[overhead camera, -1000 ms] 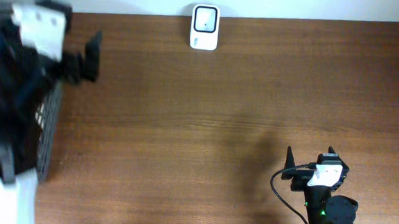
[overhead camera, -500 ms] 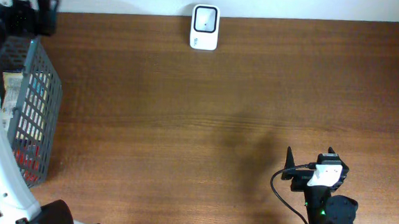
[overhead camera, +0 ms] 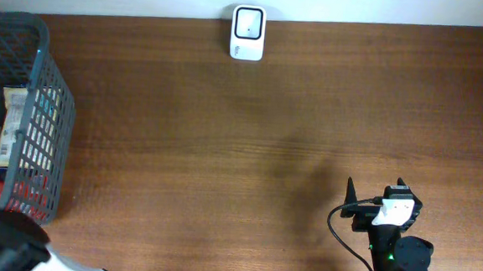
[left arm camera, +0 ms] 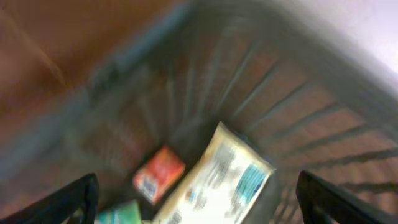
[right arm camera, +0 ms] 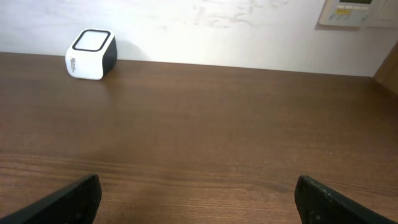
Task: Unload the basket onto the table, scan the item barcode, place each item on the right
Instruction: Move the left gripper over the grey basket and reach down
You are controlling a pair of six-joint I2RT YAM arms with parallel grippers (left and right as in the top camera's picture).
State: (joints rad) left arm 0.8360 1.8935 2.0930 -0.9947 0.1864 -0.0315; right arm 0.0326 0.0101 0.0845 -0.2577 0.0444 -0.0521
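Two claws, and both stand spread wide with nothing between the fingers. In the last second your left arm has swung from the upper left of the overhead view down into its lower left corner. The grey wire basket at the left edge is now uncovered, and the left claw looks down into it. Take that as the reach only beginning: nothing is picked and nothing is scanned. The goods still lie in the basket: a white packet with blue print beside an orange-red box, and a green pack at the bottom edge. The white scanner stands at the top centre of the table, well apart from the basket. The right claw sits at lower right, facing the scanner. Motion smears the left wrist view, so you can read no barcode or label. From above, the frame edge cuts the basket and the arm hides its lower corner.
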